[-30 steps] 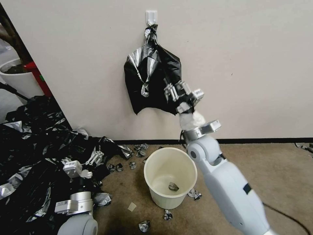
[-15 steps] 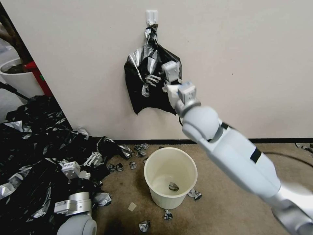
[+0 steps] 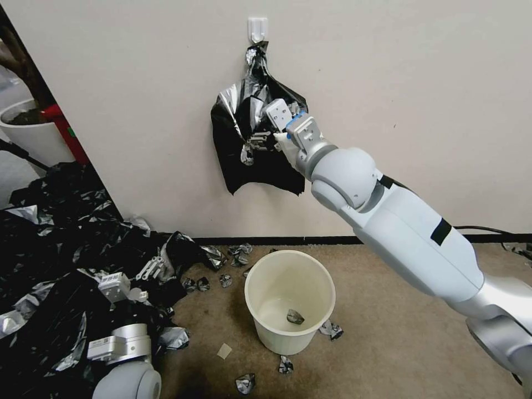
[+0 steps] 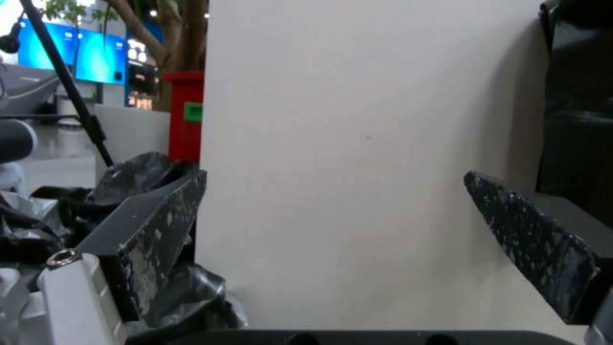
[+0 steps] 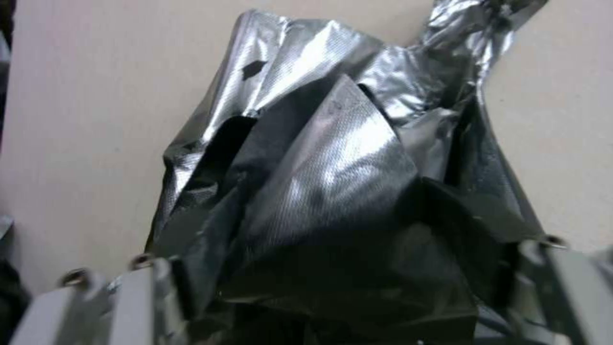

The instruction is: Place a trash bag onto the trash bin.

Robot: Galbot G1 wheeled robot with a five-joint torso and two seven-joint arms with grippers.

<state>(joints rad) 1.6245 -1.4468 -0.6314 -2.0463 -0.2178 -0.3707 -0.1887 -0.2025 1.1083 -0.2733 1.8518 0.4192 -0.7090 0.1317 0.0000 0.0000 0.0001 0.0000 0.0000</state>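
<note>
In the head view, the trash bag (image 3: 249, 149) is seen hanging from a white hook (image 3: 257, 29) on the cream wall (image 3: 415, 100), its knotted top caught on the hook and its glossy black film spread below. The right hand (image 3: 259, 138) is raised against the front of the bag, with its fingers (image 3: 256, 134) spread and laid on the film. The trash bin (image 3: 290, 302) is set upright on the brown carpet (image 3: 399, 332) below the bag, near the wall's black skirting, and a small foil wad (image 3: 295, 317) is seen on its bottom. Further foil wads (image 3: 239, 250) are scattered on the carpet around it. The left hand (image 3: 155, 267) is held low over a broad heap of black-and-silver sheets (image 3: 50, 260), well apart from the bin.

In the left wrist view, the left hand (image 4: 332, 225) is shown spread wide, nothing between its two speckled black pads (image 4: 160, 225), with the wall beyond and an edge of the trash bag (image 4: 574, 96) at one side.

In the right wrist view, the trash bag (image 5: 332, 191) is seen close up, crumpled silver and black, and the bag's lower folds lie between the right hand's spread fingers (image 5: 141, 297), which are not pressed together on it.
</note>
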